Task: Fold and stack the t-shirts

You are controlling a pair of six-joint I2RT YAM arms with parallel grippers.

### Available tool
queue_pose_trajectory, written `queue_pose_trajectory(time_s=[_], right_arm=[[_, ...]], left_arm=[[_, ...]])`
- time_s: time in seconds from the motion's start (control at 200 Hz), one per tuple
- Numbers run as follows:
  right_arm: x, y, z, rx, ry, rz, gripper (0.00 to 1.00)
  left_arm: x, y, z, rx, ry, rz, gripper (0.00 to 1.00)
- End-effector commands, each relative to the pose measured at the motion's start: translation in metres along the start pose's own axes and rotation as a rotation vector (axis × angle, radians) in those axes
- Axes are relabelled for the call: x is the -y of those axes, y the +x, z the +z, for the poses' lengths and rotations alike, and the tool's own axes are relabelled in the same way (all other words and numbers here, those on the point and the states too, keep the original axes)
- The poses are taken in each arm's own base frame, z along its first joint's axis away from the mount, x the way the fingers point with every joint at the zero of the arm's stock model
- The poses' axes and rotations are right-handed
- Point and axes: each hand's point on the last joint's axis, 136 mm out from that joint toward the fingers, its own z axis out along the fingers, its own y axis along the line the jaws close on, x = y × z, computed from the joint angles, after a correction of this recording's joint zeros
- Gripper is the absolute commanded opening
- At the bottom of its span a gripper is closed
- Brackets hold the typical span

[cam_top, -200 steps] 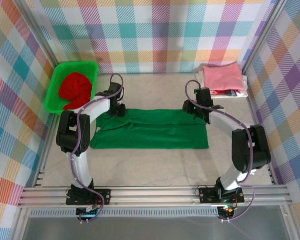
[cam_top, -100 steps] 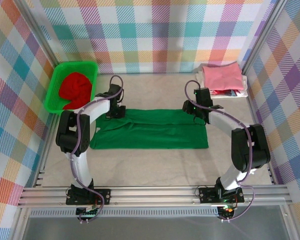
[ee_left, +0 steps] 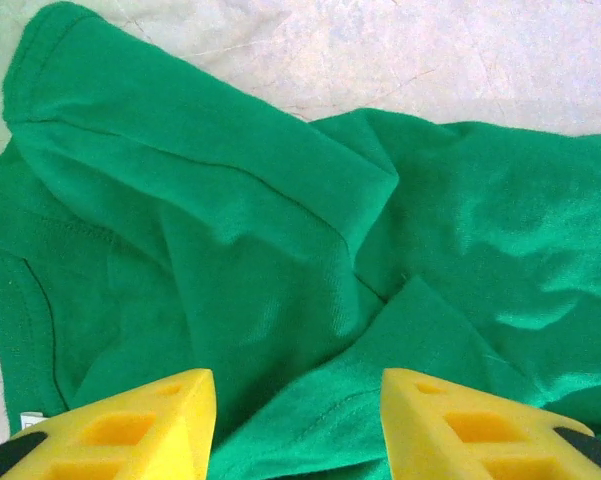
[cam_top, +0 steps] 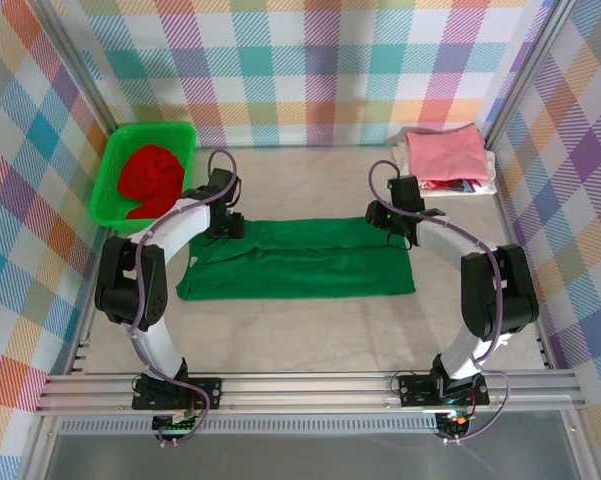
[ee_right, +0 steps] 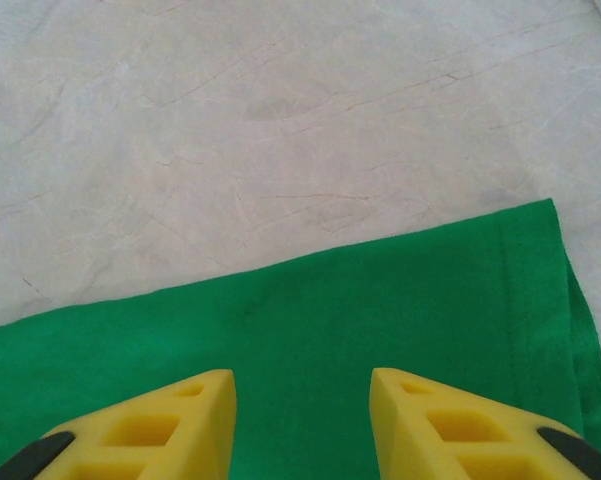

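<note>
Now the dark green shirt (cam_top: 300, 262) lies on the table (cam_top: 310, 335) as a long folded band across the middle of the overhead view. Its left end is rumpled, with a sleeve turned over the body.

The left gripper (cam_top: 226, 224) sits over the band's upper left corner. In its wrist view the two yellow fingers (ee_left: 130, 425) stand apart, with creased green cloth showing in the gap and nothing pinched.

The right gripper (cam_top: 389, 222) sits over the upper right corner. Its fingers (ee_right: 450, 425) are also apart and hold nothing, poised above the shirt's far edge where the hem meets bare table.

At the upper left, a red shirt (cam_top: 152, 178) is bunched inside a bright green basket (cam_top: 107, 172). At the upper right, a folded pink shirt (cam_top: 442, 152) tops a small pile, with white and coloured cloth peeking out beneath.
</note>
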Motion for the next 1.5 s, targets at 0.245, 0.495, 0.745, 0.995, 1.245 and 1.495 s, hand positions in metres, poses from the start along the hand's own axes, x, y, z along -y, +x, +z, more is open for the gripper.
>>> queue_pose_trajectory(time_s=[0.245,0.495,0.745,0.995,1.245,1.495], right_arm=[[-0.004,-0.008,-0.002,0.009,-0.003,-0.015,0.40],[-0.006,-0.008,0.000,0.003,-0.008,-0.009,0.40],[-0.004,-0.011,-0.003,0.013,0.008,-0.023,0.41],[-0.004,-0.013,-0.002,0.011,0.008,-0.023,0.42],[-0.005,-0.009,0.002,-0.007,0.003,-0.014,0.44],[-0.005,-0.008,0.003,-0.019,0.003,-0.009,0.44]], left_arm=[[0.015,0.028,0.026,-0.115,0.057,0.058,0.48],[0.012,0.014,0.027,-0.071,0.069,0.014,0.20],[0.007,0.023,0.004,-0.039,0.063,0.006,0.00],[0.003,0.055,-0.013,0.012,0.019,0.038,0.01],[0.006,0.073,-0.015,0.068,0.002,0.073,0.27],[0.027,0.071,-0.022,0.065,0.103,0.090,0.08]])
